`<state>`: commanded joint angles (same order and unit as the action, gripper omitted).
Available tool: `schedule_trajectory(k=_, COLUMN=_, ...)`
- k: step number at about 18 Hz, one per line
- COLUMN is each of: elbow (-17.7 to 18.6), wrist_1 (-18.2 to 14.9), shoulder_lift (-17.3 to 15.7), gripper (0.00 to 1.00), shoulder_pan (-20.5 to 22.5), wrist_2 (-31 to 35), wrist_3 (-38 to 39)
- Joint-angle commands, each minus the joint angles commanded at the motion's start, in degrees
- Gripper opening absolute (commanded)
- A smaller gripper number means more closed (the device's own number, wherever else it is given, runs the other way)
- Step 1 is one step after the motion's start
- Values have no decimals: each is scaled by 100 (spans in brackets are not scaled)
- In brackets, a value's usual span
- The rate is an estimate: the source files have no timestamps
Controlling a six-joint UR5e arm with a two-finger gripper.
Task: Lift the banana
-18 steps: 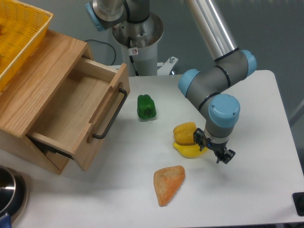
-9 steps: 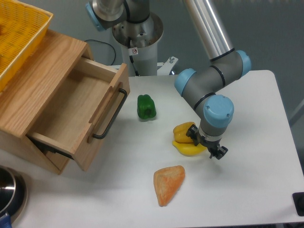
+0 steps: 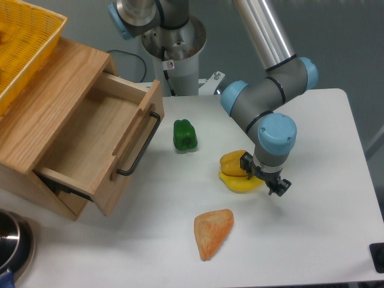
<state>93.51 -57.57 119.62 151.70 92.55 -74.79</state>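
The banana (image 3: 240,183) lies on the white desk (image 3: 312,240), right of the middle, touching the near side of a yellow pepper (image 3: 231,164). The gripper (image 3: 264,179) is low at the banana's right end, with one dark finger (image 3: 246,164) at the far side of the fruit and another (image 3: 279,187) at the near right. The fingers are open, not clamped on the banana.

A green pepper (image 3: 185,135) stands left and farther back, apart from the yellow pair. An orange wedge (image 3: 212,231) lies nearer the front edge, well apart from the banana. At the left a wooden box (image 3: 42,120) has its drawer (image 3: 96,150) pulled open, with a black handle (image 3: 139,147) facing the peppers. A yellow basket (image 3: 24,42) sits on top of the box. Part of a metal bowl (image 3: 12,246) shows at the near left corner.
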Motion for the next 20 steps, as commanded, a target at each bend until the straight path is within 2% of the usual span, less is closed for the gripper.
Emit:
schedule_trajectory(k=9, elbow=255, wrist_1=-9, shoulder_lift=-106, gripper=75, shoulder_pan=-9, wrist_2=114, wrist_3=0)
schedule_trajectory(k=17, elbow=124, wrist_1=53, shoulder_lift=140, gripper=74, shoulder_pan=-35, wrist_2=105, wrist_3=18)
schedule_trajectory(k=19, elbow=115, wrist_1=61, shoulder_lift=158, gripper=69, shoulder_pan=-44, wrist_2=105, wrist_3=18)
schedule_trajectory(k=20, elbow=106, wrist_1=61, shoulder_lift=176, gripper=63, shoulder_pan=-44, wrist_2=105, wrist_3=18)
